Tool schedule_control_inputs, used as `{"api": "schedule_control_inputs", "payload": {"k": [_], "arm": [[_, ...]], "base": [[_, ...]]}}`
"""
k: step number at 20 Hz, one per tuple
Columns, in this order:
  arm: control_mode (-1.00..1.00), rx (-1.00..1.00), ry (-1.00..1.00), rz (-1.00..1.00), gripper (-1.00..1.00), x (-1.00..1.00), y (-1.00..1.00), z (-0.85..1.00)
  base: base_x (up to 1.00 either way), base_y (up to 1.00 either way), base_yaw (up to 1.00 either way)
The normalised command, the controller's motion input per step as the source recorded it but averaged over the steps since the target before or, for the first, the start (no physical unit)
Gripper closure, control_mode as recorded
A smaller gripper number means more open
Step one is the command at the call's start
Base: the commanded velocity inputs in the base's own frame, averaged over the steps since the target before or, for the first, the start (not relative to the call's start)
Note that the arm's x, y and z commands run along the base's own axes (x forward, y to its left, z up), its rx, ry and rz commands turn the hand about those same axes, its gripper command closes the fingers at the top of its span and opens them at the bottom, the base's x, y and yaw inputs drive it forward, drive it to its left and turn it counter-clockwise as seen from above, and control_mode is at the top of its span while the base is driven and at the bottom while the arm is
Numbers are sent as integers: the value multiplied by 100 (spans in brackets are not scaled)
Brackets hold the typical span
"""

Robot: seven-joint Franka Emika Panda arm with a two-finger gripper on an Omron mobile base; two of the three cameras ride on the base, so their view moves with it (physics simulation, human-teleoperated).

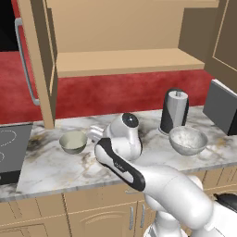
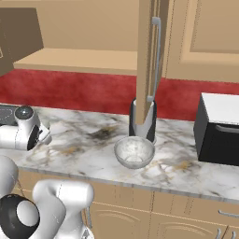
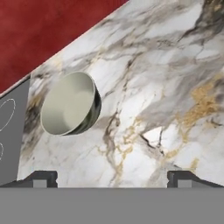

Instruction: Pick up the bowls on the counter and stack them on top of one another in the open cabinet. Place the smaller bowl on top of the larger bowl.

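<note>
The smaller bowl (image 1: 73,141), streaked dark green-grey with a cream inside, stands on the counter (image 1: 55,166) left of centre. In the hand view the smaller bowl (image 3: 70,104) lies up and to the left of my fingertips (image 3: 40,178). My gripper (image 1: 94,134) hovers low just right of it, open and holding nothing. The larger bowl (image 1: 187,140), marbled grey-white, sits at the right of the counter, well away from the hand; from the right base it is the larger bowl (image 2: 134,151) at mid-counter. The cabinet (image 1: 125,62) hangs open above, its shelf bare.
A black-and-silver appliance (image 1: 174,111) stands behind the larger bowl. A stovetop (image 1: 9,148) borders the counter's left end. The open cabinet door (image 1: 39,60) with its bar handle juts out at the left. A black microwave (image 2: 219,128) sits at the far right.
</note>
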Motion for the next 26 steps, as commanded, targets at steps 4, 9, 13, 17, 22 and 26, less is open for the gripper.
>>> {"api": "schedule_control_inputs", "payload": {"k": [4,9,13,17,22,26], "arm": [[-100,4,-1,-3,-100,29,12,-23],[-100,6,0,-1,-100,28,17,-19],[-100,5,0,-1,-100,27,19,-17],[-100,2,0,-1,-100,26,18,-17],[-100,2,0,-1,-100,28,17,-19],[-100,1,0,-1,-100,29,18,-20]], "base": [[0,0,0],[0,0,0],[0,0,0],[0,0,0],[0,0,0],[0,0,0]]}}
